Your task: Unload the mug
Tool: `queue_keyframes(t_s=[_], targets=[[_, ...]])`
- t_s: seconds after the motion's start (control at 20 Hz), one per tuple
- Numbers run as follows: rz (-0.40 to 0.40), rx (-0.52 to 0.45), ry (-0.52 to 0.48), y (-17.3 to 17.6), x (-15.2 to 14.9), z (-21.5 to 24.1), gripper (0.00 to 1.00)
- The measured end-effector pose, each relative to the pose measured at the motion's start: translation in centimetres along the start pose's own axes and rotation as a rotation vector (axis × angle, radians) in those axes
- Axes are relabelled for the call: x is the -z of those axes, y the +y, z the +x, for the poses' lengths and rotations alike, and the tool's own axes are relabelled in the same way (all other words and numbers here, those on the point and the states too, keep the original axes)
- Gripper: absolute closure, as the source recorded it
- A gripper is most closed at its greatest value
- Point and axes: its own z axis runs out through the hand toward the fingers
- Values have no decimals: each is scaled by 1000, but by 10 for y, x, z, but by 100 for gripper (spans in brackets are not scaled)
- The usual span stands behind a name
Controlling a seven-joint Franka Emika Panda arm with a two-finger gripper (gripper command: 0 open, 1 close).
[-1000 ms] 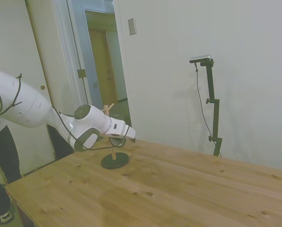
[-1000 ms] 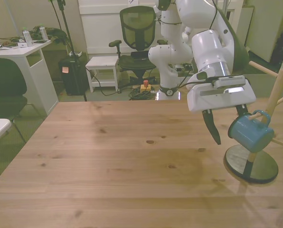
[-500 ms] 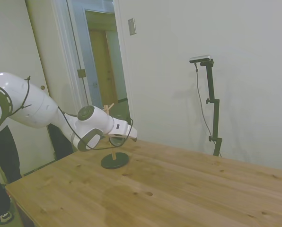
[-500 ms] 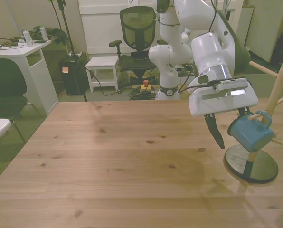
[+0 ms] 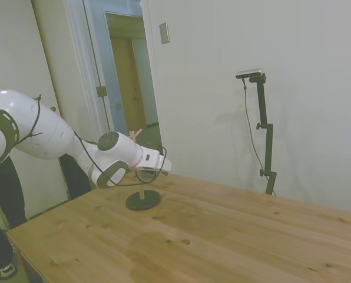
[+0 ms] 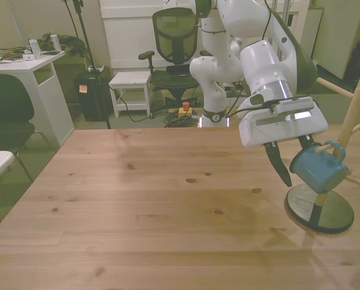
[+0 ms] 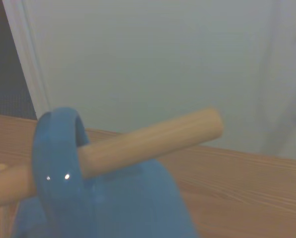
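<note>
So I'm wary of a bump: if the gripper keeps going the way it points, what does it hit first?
Probably the mug, hanging by its handle on a peg of the stand. The gripper is open beside it; depth is uncertain.

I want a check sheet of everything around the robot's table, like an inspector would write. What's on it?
Surface: wooden table, bare planks with knots, apart from the stand.
Job's things: blue mug hangs by its handle on a peg of the wooden peg stand, tilted, above the stand's round black base.
Clutter: nothing seen on the table.
Gripper: gripper open, beside the mug on the front view's left, two dark fingers hanging down, nothing held.
Cables: black cable loops along the arm's wrist.
Surroundings: office chair, white desk, small white stool, open doorway, a person's legs at the side view's left edge.
</note>
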Motion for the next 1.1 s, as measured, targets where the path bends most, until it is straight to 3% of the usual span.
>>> queue_keyframes(t_s=[1.1], targets=[[31,-7,-19,8,5,4,100]])
